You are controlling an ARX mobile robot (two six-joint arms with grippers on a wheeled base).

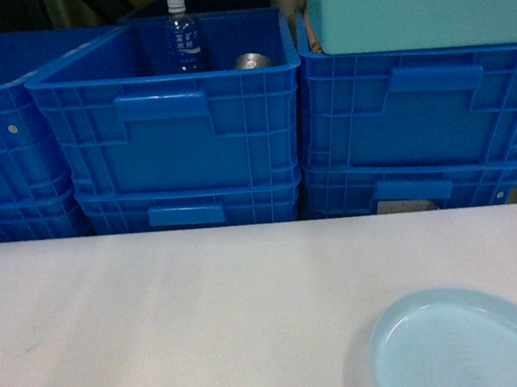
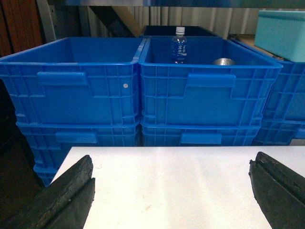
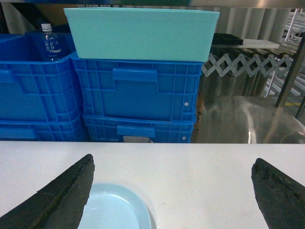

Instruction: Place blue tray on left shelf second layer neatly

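A white surface (image 1: 207, 319) fronts stacked blue crates (image 1: 177, 119); a turquoise box (image 1: 423, 0) tops the stack at 2 o'clock. A bottle (image 1: 182, 40) with an unreadable blue label stands in the middle crate. The blue tray (image 1: 468, 342) lies at 5 o'clock. Left gripper (image 2: 171, 191) and right gripper (image 3: 171, 191) hover spread wide, holding nothing.

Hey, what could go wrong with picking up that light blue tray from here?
1. The blue tray lies flat on the smooth white table; its low rim may slip from the open right claw.
2. Stacked blue crates crowd the space behind the table, so the tray, once lifted, could clip one.
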